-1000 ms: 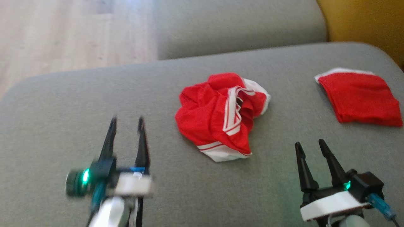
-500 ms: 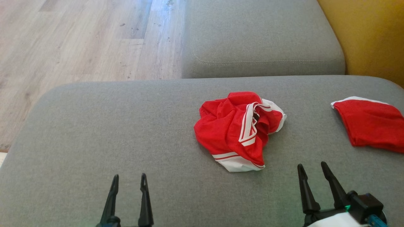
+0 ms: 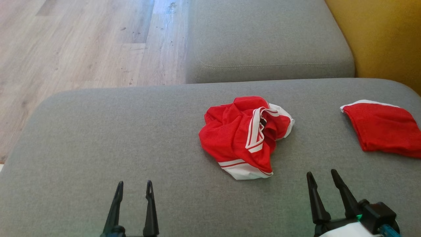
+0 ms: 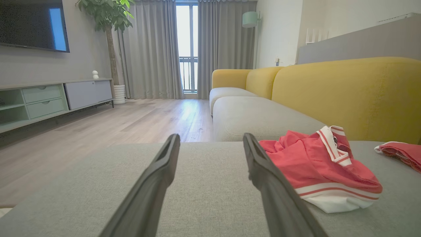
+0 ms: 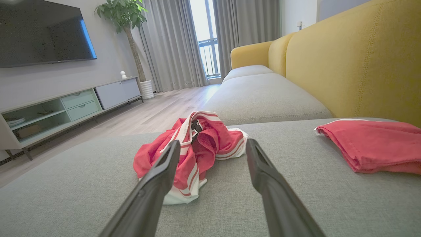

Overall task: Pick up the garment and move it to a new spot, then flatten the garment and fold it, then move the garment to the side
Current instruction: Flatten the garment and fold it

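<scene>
Now garment (image 3: pixel 243 138) crumpled, ctr cushion (image 3: pixel 98 148).

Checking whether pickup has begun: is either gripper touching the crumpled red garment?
No, the left gripper and right gripper both stand open, with bare grey cushion between them and the crumpled garment.

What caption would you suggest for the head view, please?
Left gripper and right gripper, both open, face a crumpled red garment on the grey cushion, a folded red garment to its right.
</scene>
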Robot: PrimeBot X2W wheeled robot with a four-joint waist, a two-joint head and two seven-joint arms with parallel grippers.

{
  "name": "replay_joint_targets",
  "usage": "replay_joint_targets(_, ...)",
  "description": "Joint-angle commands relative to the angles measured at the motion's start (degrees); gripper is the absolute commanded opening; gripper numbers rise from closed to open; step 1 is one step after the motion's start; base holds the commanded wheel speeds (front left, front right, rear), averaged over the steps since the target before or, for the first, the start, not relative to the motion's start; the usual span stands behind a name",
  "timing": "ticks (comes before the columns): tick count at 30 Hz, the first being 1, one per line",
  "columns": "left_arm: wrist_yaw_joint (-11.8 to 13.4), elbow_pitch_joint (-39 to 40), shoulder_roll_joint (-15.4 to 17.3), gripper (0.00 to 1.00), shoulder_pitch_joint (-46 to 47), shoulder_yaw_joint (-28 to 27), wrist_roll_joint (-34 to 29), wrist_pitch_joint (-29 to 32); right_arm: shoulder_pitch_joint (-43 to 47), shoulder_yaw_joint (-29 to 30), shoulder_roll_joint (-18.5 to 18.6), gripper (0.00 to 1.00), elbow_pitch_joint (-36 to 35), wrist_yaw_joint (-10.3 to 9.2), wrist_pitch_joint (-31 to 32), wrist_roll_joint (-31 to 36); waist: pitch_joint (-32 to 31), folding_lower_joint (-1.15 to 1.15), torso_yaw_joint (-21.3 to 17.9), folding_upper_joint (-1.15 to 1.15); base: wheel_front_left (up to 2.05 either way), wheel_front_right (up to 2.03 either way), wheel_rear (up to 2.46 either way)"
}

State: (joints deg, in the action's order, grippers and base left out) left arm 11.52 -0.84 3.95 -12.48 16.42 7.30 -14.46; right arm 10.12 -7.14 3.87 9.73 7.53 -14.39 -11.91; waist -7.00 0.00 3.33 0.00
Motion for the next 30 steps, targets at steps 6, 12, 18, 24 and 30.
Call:
replay_joint_targets(6,-1.5,1.0,-0.9,1.0,0.8,-1.9,-1.0,-0.5,-1.9,-1.3,0.2,1.0,-1.7,-0.04,-0.6,0.1,-0.1,0.0,-0.3,0.0,0.0,0.0,0.0)
replay_joint_targets(12,-2.2,0.1,-1.0,1.0,0.4,-2.0,-1.3,-0.5,-1.7,-1.7,0.4,1.0,-1.7,-0.04,-0.6,-0.1,0.1,0.0,-0.9,0.0,0.0,0.0,0.0)
replay_joint_targets(18,-3.7,-1.5,-1.0,1.0,0.5,-0.8,-0.9,-0.5,-1.6,-1.9,0.6,1.0,-1.9,-0.04,-0.6,-0.1,0.8,0.0,-1.5,0.0,0.0,0.0,0.0)
replay_joint_targets(24,-5.4,-5.1,-1.1,1.0,3.5,4.2,1.5,-0.5,-2.0,-2.5,1.8,1.0,-2.3,-0.04,-0.6,-0.2,2.9,0.0,-3.2,0.0,0.0,0.0,0.0)
replay_joint_targets(30,-7.4,-13.2,-1.1,1.0,11.7,13.6,5.0,-0.5,-3.8,-2.9,2.9,1.0,-3.2,-0.04,-0.6,-0.1,7.0,0.0,-7.1,0.0,0.0,0.0,0.0)
